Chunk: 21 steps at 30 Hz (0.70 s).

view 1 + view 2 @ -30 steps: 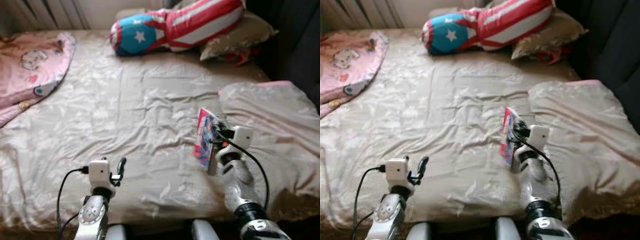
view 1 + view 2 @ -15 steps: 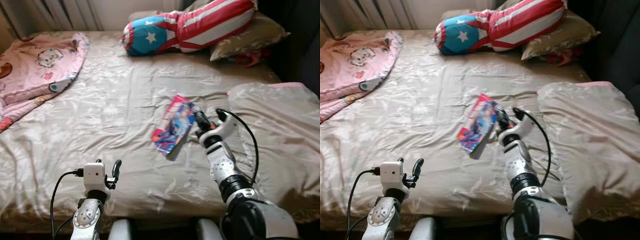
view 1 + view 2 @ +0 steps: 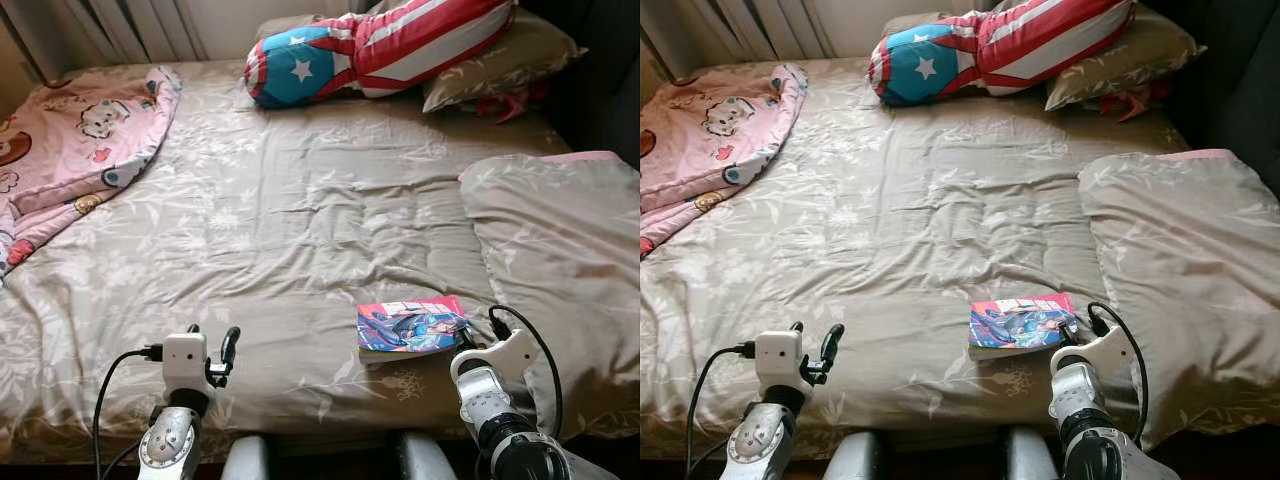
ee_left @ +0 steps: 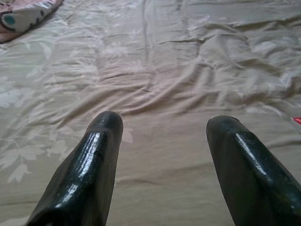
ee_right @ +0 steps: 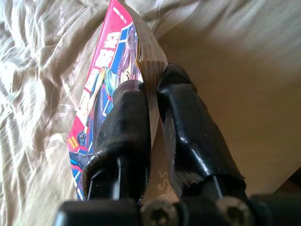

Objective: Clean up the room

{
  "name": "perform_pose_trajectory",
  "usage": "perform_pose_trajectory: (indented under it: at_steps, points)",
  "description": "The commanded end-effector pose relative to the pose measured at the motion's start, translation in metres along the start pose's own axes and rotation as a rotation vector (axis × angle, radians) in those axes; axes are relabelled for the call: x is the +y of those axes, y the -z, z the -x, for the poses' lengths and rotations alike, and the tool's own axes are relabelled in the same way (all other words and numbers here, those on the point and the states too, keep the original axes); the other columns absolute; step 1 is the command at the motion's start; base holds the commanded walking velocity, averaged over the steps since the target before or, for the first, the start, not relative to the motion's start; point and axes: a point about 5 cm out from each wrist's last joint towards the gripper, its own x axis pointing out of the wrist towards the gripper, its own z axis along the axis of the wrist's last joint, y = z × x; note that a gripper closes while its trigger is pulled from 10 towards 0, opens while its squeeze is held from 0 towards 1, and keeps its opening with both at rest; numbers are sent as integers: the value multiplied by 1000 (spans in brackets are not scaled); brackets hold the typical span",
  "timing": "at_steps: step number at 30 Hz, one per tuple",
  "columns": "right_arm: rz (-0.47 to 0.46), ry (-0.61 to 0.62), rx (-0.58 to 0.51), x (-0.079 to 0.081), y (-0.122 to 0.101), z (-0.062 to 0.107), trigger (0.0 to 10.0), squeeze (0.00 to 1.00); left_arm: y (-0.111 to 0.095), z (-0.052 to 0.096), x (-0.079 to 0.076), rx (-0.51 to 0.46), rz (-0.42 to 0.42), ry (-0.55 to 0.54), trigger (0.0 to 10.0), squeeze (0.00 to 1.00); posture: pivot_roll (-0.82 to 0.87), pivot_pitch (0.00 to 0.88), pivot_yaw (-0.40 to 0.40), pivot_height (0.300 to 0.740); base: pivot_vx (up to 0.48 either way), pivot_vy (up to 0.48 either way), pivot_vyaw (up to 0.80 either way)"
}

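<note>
Setting: a bed (image 3: 300,210) under a beige leaf-print cover, filling most of what your head cameras see.

Item 1, right gripper (image 5: 151,101). Your two black fingers (image 5: 123,122) are pinched narrow on a comic book (image 3: 412,326), clamping its page block near one corner; in the wrist view the pink cover lies along one finger and the page edges run up between the pair. From the head views, the book is roughly level at the near edge of the bed, beside the folded beige duvet (image 3: 550,270). Whether it rests on the cover or is held just above it cannot be told.

Change noted: a second ago you held the book upright further up the bed; half a second ago it was tilted near the middle; now it is flat and drawn in close to your body. Judgement: the pick-up is done and the book is being set down on the bed.

Item 2, left gripper (image 4: 162,136). Fingers spread wide, holding nothing, hovering over bare cover at the near left.

Item 3, further out. Pink cartoon-print blanket (image 3: 70,150) bunched at the left edge. Long star-and-stripe cushion (image 3: 380,50) at the head, lying against a beige pillow (image 3: 500,60). Judgement: these are probably still to be straightened.
</note>
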Motion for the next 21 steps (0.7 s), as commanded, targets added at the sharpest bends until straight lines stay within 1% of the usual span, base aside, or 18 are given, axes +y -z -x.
perform_pose_trajectory:
  at_steps: [1, 3, 4, 5, 8, 9, 11, 12, 13, 19, 21]
  points:
    - [7, 4, 4, 2, 2, 0, 10000, 353, 1, 1, 2, 15, -15, 8, 10000, 0, 55, 164, 57, 638, 0, 0, 0]
    - [3, 3, 2, 2, 1, 0, 10000, 353, 0, 1, 1, 16, -15, 9, 10000, 0, 55, 164, 57, 638, 0, 0, 0]
    - [17, 0, 0, 2, -1, 0, 10000, 965, 0, 0, 0, 16, -14, 13, 10000, 0, 52, 161, 60, 638, 0, 0, 0]
    - [19, 1, -3, 2, -2, -1, 10000, 937, 0, 0, 0, 17, -14, 14, 10000, 0, 53, 161, 60, 638, 0, 0, 0]
    - [17, 6, -11, 1, -5, -1, 10000, 925, -1, 0, 0, 18, -12, 15, 10000, 0, 53, 161, 60, 638, 0, 0, 0]
    - [13, 17, -21, -1, -8, -1, 10000, 706, 0, 0, 0, 20, -10, 15, 10000, 0, 51, 162, 58, 638, 0, 0, 0]
    - [11, 21, -25, -2, -9, -1, 10000, 706, 0, 0, 0, 21, -10, 15, 10000, 0, 51, 162, 58, 638, 0, 0, 0]
    - [11, 26, -28, -3, -11, -1, 10000, 341, 0, 0, 0, 22, -9, 14, 10000, 0, 50, 161, 58, 638, 0, 0, 0]
    - [12, 31, -35, -4, -12, -1, 10000, 0, 0, 0, 0, 23, -8, 13, 10000, 0, 47, 162, 57, 638, 0, 0, 0]
    - [17, 42, -64, -8, -21, -2, 10000, 0, 0, -1, -1, 24, -4, 15, 10000, 0, 41, 162, 56, 638, 0, 0, 0]
    - [44, 31, -75, -7, -23, -2, 10000, 0, 0, -1, -2, 26, -3, 15, 10000, 0, 37, 161, 56, 638, 0, 0, 0]
